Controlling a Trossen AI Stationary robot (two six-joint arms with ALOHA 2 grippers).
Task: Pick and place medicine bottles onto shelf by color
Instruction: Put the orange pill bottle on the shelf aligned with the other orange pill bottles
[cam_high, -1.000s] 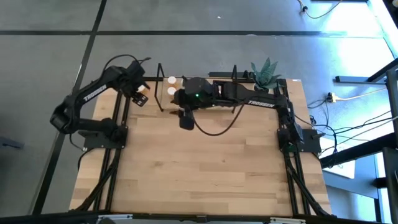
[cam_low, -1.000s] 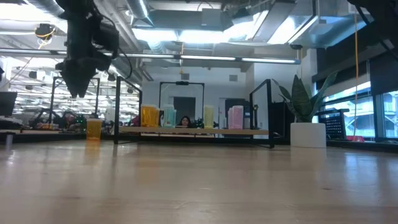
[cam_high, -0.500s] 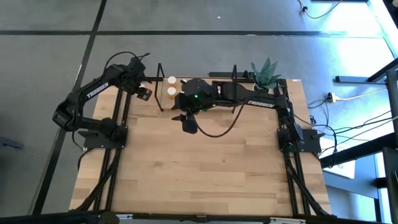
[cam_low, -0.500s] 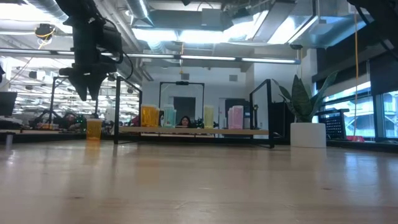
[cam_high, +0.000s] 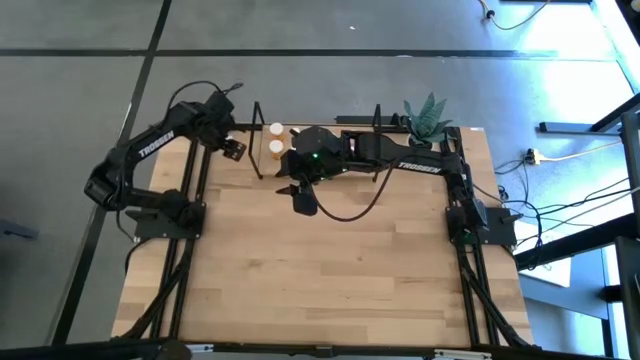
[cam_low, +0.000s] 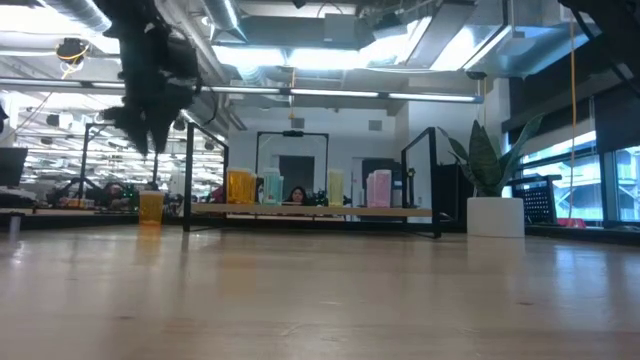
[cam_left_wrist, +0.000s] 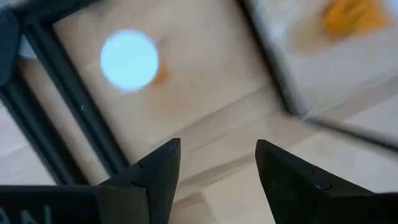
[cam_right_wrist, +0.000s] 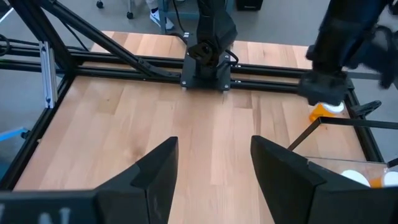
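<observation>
High view shows the left dark arm bent at its elbow near the table's left rail, with the left gripper (cam_high: 230, 148) reaching toward the far left corner, just beside the left black loop of the low wooden shelf (cam_high: 350, 128). Its jaws are spread and hold nothing; in the left wrist view the two dark fingers (cam_left_wrist: 155, 174) stand apart over light wood, and a small orange medicine bottle with a white round cap (cam_left_wrist: 129, 60) is seen from above, standing between black frame bars. The right dark arm stretches from the right side along the far edge, and the right gripper (cam_high: 300, 195) hangs over the table in front of the shelf. Its jaws are also spread and empty, as the right wrist view shows.

Two orange white-capped bottles (cam_high: 276, 138) stand at the shelf's left end. In the low view several bottles, orange, green and pink, stand on the shelf board.

The table (cam_high: 330, 270) is of light wooden planks. A green plant in a white pot (cam_low: 495, 215) stands at the far right corner. Behind is an office room with ceiling lights.
</observation>
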